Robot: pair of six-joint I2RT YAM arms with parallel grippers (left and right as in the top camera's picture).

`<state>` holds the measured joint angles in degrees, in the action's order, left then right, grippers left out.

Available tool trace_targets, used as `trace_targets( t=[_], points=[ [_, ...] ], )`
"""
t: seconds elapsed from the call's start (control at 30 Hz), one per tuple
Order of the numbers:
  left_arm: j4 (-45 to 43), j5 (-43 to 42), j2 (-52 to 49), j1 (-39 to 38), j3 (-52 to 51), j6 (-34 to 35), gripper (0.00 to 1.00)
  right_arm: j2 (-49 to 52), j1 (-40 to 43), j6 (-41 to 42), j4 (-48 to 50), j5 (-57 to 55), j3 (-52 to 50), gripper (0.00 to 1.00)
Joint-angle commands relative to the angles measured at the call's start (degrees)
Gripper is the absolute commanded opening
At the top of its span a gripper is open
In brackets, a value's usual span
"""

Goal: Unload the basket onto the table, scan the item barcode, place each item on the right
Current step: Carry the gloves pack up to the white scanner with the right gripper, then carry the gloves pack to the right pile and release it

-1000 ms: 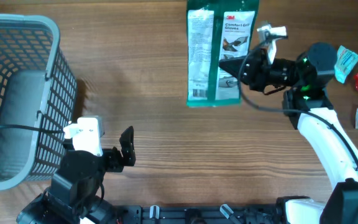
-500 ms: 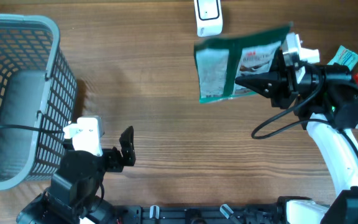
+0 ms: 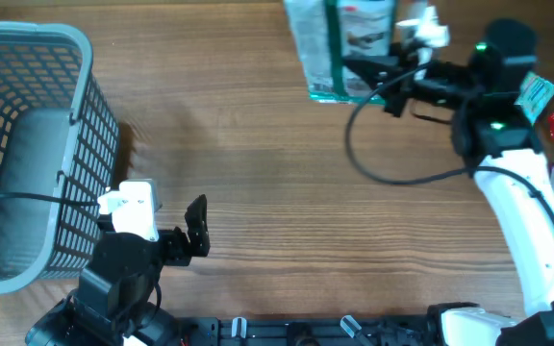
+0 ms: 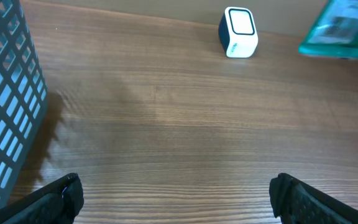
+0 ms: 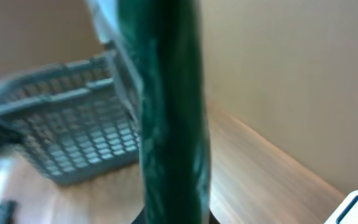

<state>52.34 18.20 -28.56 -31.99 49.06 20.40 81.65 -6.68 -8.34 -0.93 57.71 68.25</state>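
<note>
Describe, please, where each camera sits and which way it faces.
Overhead: above the table, looking straight down on grey basket and green package; left end effector and right end effector show.
Left wrist: low, facing across the table at the white scanner; its open fingertips show.
Right wrist: behind its end effector, shut on the package, facing the basket.
Shared: all three views show basket and package.

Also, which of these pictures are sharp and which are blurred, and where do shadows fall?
Overhead: table and basket sharp, the glove packet slightly smeared at the top edge, a soft shadow right of the basket. Left wrist: sharp wood grain and white scanner. Right wrist: heavily blurred, the packet only a green band near the lens.
</note>
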Motion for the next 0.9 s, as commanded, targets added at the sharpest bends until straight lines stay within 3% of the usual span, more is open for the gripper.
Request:
trace_targets(
  t=[0.0, 0.1, 0.5, 0.77, 0.87],
  points=[
    [-0.1, 0.9, 0.0, 0.0, 0.9, -0.7, 1.00, 0.5, -9.4, -17.8, -3.3, -35.6, 1.3, 0.04],
    [-0.1, 0.9, 0.0, 0.0, 0.9, -0.7, 1.00, 4.3, -13.3, -20.5, 2.4, -49.1, 1.3, 0.04],
    [-0.1, 0.9, 0.0, 0.0, 0.9, -0.7, 1.00, 25.7, -13.8, -24.7, 36.7, -55.6, 1.9, 0.05],
    [-0.1, 0.9, 0.0, 0.0, 0.9, -0.7, 1.00, 39.0, -14.4, -25.0, 37.8, -58.1, 13.8, 0.04],
    [-0.1, 0.9, 0.0, 0.0, 0.9, -0.7, 1.00, 40.1, -14.9, -30.3, 35.7, -60.2, 14.4, 0.05]
  ],
)
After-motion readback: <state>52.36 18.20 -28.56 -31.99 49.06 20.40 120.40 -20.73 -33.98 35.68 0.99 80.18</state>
